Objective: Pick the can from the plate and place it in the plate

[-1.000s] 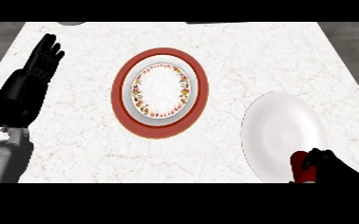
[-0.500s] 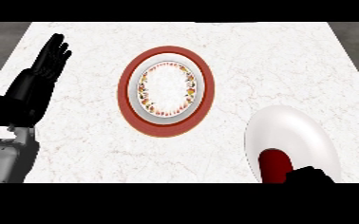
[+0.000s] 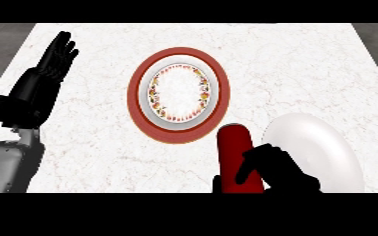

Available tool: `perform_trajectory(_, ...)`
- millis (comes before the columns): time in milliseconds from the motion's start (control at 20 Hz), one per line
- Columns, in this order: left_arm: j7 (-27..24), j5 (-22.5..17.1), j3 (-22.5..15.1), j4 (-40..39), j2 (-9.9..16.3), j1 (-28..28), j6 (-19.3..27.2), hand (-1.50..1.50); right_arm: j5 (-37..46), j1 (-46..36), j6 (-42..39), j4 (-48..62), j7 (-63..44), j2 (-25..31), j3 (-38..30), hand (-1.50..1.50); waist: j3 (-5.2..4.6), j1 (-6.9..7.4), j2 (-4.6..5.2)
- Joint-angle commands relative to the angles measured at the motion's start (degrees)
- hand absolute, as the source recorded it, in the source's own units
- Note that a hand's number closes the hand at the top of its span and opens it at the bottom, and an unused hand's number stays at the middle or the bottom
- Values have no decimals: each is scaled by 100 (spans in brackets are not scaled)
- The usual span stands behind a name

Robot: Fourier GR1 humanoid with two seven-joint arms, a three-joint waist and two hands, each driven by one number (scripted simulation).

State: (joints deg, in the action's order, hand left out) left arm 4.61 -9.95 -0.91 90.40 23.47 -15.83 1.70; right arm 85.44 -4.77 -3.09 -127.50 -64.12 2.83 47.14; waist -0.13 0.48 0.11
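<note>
A dark red can stands upright in the air near the lower middle of the head view, with my right hand curled round its lower half. Its top is just outside the near rim of the red-rimmed plate, whose white centre carries a flowered ring. To the right of the can lies the plain white plate, partly covered by my right hand. My left hand rests open at the left edge, fingers pointing up, away from both plates.
The counter is white marble, with its far edge along the top of the view and darker floor showing at the top corners.
My right hand has lifted the can off the white plate and carried it left, toward the red-rimmed plate. The view has shifted a little. The left hand stays at rest.
</note>
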Motion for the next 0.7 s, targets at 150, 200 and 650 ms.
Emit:
perform_trajectory(150,-121,-10,19,82,-46,96,-162,0,-1123,-2006,163,1519,-1123,-275,-741,150,2,148,21)
perform_trajectory(200,194,137,-49,75,-121,-147,65,0,-1327,-2110,303,1653,-1170,-276,-767,150,7,107,16)
perform_trajectory(650,104,100,-84,10,-199,-169,-106,0,-2573,-3653,1481,4036,-765,-280,-1840,150,8,269,62)
